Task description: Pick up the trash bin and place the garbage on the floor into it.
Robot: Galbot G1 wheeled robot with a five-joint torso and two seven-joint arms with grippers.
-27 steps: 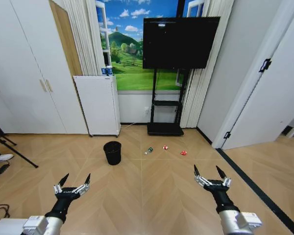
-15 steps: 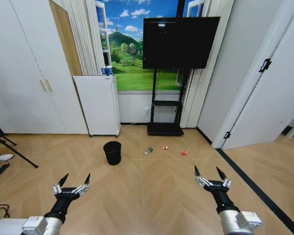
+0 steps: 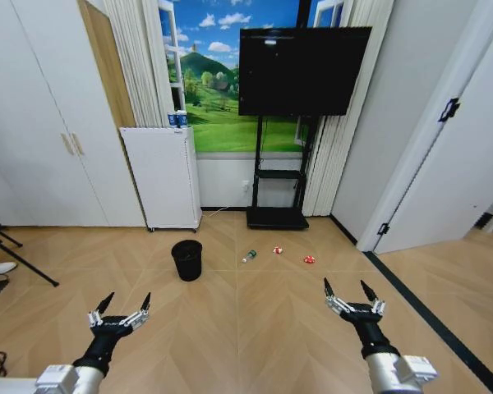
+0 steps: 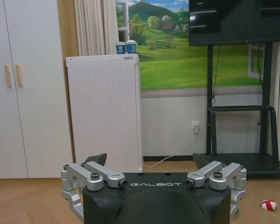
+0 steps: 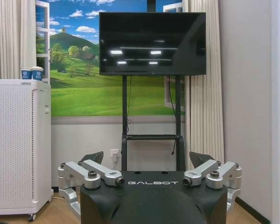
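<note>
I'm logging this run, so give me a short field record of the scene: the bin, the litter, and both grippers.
trash bin: black, upright on the floor, nothing holding it
garbage: bottle, two red-and-white wrappers, on the floor to the bin's right
left gripper: open, empty, held low in front
right gripper: open, empty, held low in front

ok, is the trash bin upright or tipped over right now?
Upright. The trash bin stands on its base on the floor with its open rim facing up, left of the bottle. Whether it holds anything: cannot tell.
</note>
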